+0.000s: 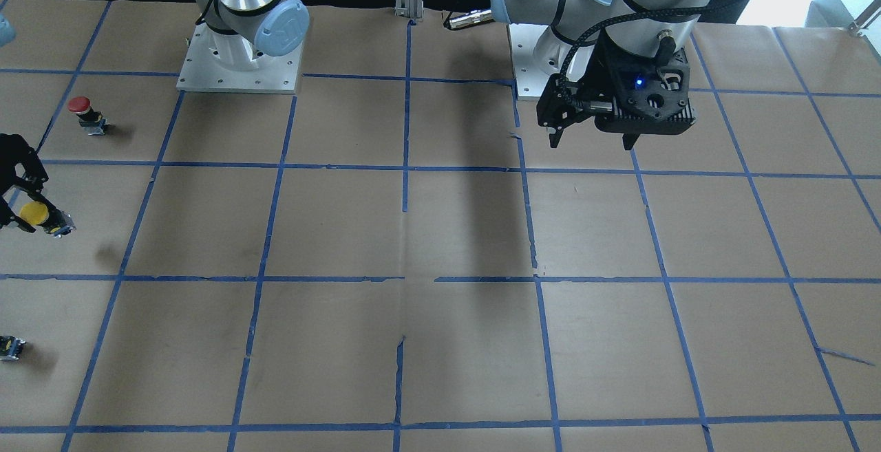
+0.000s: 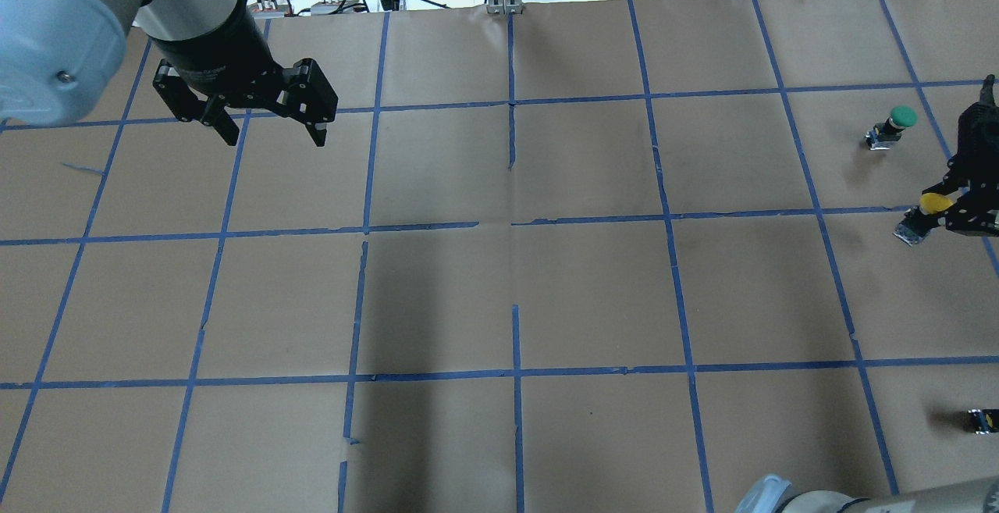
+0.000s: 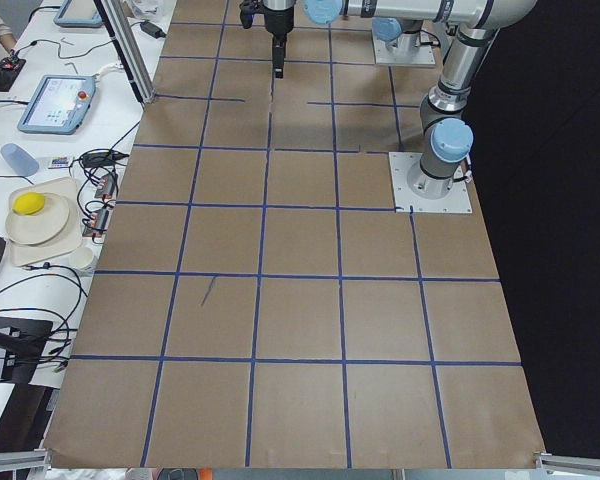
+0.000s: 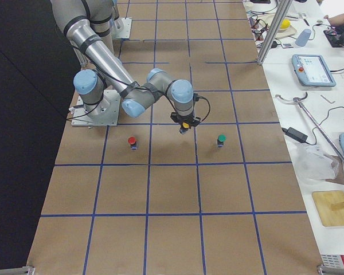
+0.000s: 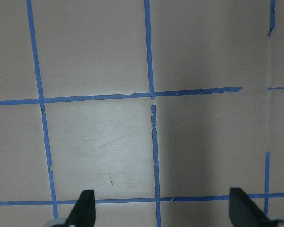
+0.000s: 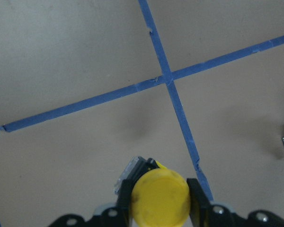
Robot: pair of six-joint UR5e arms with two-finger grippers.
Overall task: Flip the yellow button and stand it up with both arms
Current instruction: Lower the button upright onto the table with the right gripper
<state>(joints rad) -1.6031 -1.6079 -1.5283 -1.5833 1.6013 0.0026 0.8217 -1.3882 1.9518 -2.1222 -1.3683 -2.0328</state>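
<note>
The yellow button (image 1: 36, 214) is clamped by its cap between the fingers of my right gripper (image 1: 26, 212) at the table's right end. It is held off the paper and tilted, with its black body (image 1: 59, 226) sticking out sideways. In the right wrist view the yellow cap (image 6: 161, 201) sits between the two fingers (image 6: 125, 198). It also shows in the overhead view (image 2: 933, 203). My left gripper (image 2: 273, 134) hangs open and empty above the far left of the table, away from the button. Its fingertips (image 5: 85, 208) show wide apart in the left wrist view.
A red-capped button (image 1: 81, 104) stands near the right arm's base. A green-capped button (image 2: 901, 116) stands on the far side of the yellow one. Blue tape lines grid the brown paper (image 2: 515, 294).
</note>
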